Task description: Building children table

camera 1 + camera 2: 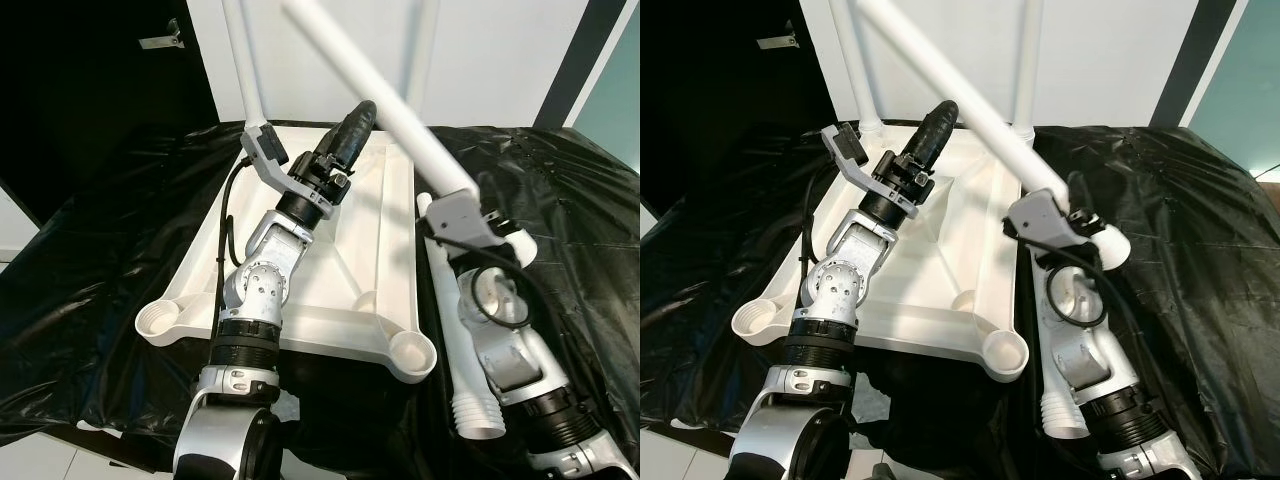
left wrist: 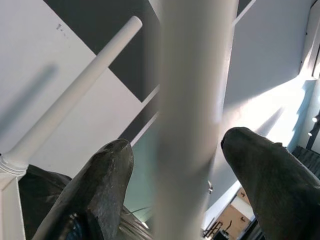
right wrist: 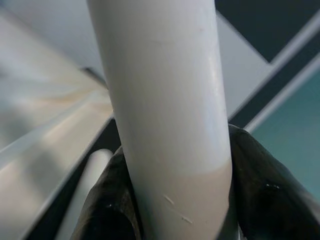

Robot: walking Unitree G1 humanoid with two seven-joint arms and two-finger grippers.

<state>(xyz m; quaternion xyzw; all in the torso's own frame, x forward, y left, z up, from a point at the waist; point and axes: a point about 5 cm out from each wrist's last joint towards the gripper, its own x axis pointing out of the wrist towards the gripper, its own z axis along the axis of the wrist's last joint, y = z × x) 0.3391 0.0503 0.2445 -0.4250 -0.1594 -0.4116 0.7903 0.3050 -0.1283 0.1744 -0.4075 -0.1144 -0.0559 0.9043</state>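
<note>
Tabletop (image 1: 340, 270), white and upside down, lies on the black-draped worktop (image 1: 580, 200), its corner sockets facing up at us. Our right hand (image 3: 175, 210) is clamped around a white leg tube (image 1: 380, 90), both black fingers (image 3: 255, 185) pressed against it. The tube's long axis slants up and away to our left, crossing above the tabletop. Our left hand (image 2: 175, 165) reaches up over the tabletop with its fingers apart, the tube passing just beyond their tips, untouched from what we can see. Another leg (image 1: 460, 330) lies on the worktop just beside the tabletop's right edge. The near-right socket (image 1: 410, 352) is empty and closest to our right arm; we judge that the gripped leg goes there.
</note>
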